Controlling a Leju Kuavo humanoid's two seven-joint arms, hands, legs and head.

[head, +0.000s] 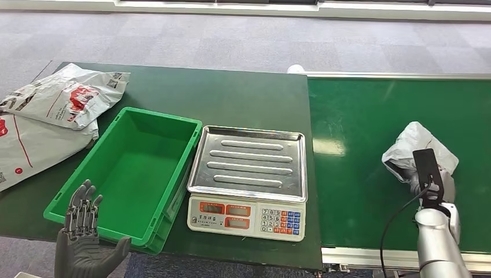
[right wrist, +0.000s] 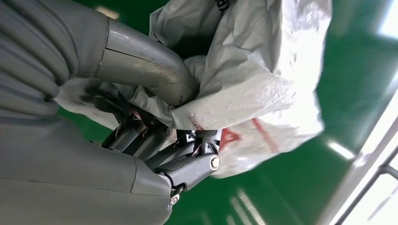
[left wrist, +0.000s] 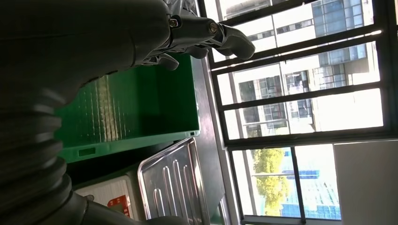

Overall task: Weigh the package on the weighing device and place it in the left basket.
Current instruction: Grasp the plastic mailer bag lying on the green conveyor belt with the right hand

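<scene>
A crumpled white plastic package (head: pixel 418 149) is held up above the green conveyor belt at the right. My right hand (head: pixel 433 184) grips its near side; in the right wrist view the thumb and fingers (right wrist: pixel 155 136) are closed into the package (right wrist: pixel 263 75). The scale (head: pixel 248 179) with its steel pan stands empty in the middle. To its left sits the empty green basket (head: pixel 173 191). My left hand (head: pixel 85 237) hovers open, fingers spread, at the basket's near left corner. The left wrist view shows that hand (left wrist: pixel 197 37) over the basket (left wrist: pixel 136 108) and the scale pan (left wrist: pixel 173 183).
Two flat white mail bags (head: pixel 55 116) lie on the dark green table at the far left. A metal rail (head: pixel 399 75) borders the conveyor's far side. The scale's keypad (head: pixel 281 222) faces the table's near edge.
</scene>
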